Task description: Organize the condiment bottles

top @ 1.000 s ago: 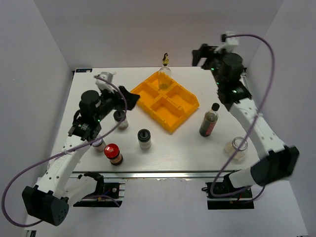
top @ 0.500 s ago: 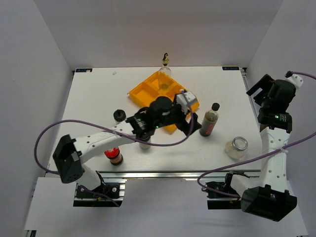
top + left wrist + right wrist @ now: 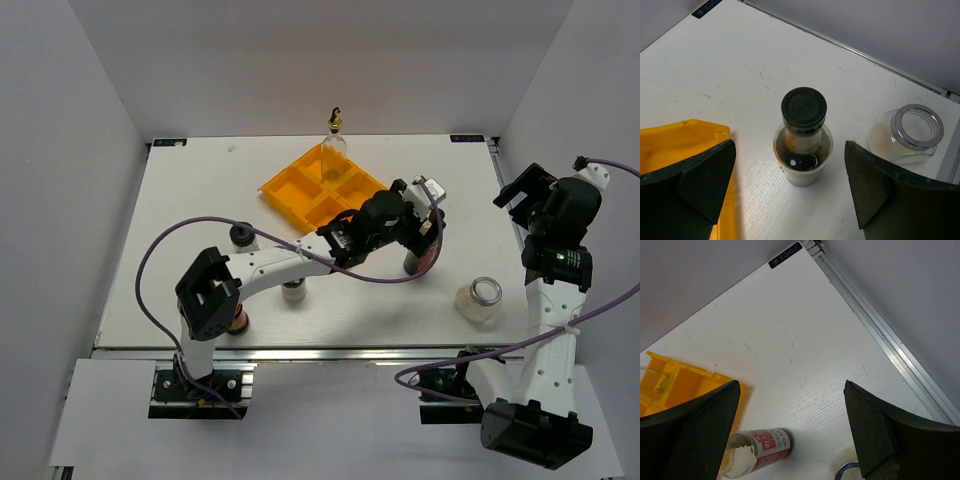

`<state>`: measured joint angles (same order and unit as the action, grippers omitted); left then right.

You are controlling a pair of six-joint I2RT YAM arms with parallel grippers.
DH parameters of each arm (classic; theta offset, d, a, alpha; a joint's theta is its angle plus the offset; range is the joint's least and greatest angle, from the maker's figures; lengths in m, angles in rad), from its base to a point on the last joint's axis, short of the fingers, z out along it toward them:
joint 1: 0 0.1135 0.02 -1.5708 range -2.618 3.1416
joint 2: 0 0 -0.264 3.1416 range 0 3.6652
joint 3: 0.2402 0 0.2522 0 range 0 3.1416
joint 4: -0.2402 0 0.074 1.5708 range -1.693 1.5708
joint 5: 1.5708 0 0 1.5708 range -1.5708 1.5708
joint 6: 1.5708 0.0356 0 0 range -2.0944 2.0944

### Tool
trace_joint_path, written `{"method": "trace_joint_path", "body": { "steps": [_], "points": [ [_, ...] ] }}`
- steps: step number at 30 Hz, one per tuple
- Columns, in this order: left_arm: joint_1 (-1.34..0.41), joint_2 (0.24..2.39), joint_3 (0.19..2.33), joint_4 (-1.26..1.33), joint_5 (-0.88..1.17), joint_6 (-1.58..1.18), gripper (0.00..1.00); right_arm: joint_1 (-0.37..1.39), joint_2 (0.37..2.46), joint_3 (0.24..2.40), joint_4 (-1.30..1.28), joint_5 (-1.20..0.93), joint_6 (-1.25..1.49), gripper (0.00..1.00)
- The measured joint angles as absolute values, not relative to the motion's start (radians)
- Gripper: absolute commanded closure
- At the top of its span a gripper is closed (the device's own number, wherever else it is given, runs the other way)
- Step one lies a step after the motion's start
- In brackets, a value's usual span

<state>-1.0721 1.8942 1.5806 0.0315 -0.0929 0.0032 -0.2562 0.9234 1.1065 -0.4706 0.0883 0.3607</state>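
Left arm has swung further right since the earlier frames: it hung over the tray's near corner half a second ago and now reaches past it, so the left gripper (image 3: 428, 222) sits above the dark bottle (image 3: 803, 107). Right arm has also swung right and is now back at the right edge. Left gripper: fingers spread wide, one on each side of the bottle in the wrist view, pinching nothing. Right gripper (image 3: 522, 190): also spread and empty, high over bare tabletop (image 3: 200, 200). Step in hand, as I read it: the approach to grasp the dark bottle, not yet a grip. It stands on the tabletop just beside the near-right corner of the tray (image 3: 300, 190), between the tray and the silver-rimmed jar (image 3: 915, 127), touching neither. Orientation: upright, long axis vertical, black cap pointing up at the wrist camera, base on the tabletop. Looking down the axis like this, I cannot tell how far the fingers are above the bottle's shoulder. Next move probably calls for a straight descent keeping the bottle centred, closing on the body below the neck, then a level lift to a free tray compartment. The spouted bottle (image 3: 334, 150) already stands in the far one. A tall, narrow shape may tip if one finger touches first.
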Motion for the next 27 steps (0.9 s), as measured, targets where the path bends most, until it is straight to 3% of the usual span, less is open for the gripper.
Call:
{"method": "trace_joint_path", "body": {
  "steps": [6, 9, 12, 13, 16, 17, 18, 27],
  "points": [
    [-1.081, 1.99, 1.676, 0.039, -0.097, 0.013, 0.03, -0.256, 0.904, 1.096, -0.471, 0.108, 0.358, 0.11],
    [-1.084, 2.022, 1.708, 0.046, -0.101, 0.011, 0.15, -0.257, 0.9, 1.095, -0.47, 0.11, 0.358, 0.11],
    [-1.084, 2.051, 1.742, 0.042, -0.108, 0.008, 0.37, -0.259, 0.897, 1.087, -0.469, 0.113, 0.356, 0.11],
    [-1.084, 2.057, 1.752, 0.038, -0.112, 0.008, 0.53, -0.26, 0.897, 1.084, -0.468, 0.113, 0.355, 0.11],
    [-1.084, 2.068, 1.768, 0.03, -0.119, 0.007, 0.79, -0.261, 0.898, 1.081, -0.469, 0.113, 0.355, 0.11],
    [-1.084, 2.069, 1.768, 0.03, -0.125, 0.006, 0.94, -0.261, 0.898, 1.081, -0.469, 0.113, 0.355, 0.11],
    [-1.084, 2.069, 1.768, 0.028, -0.127, 0.006, 1.0, -0.261, 0.897, 1.081, -0.469, 0.113, 0.354, 0.11],
    [-1.084, 1.966, 1.686, -0.026, -0.212, -0.023, 1.0, -0.261, 0.877, 1.042, -0.434, 0.092, 0.35, 0.11]
  ]
}}
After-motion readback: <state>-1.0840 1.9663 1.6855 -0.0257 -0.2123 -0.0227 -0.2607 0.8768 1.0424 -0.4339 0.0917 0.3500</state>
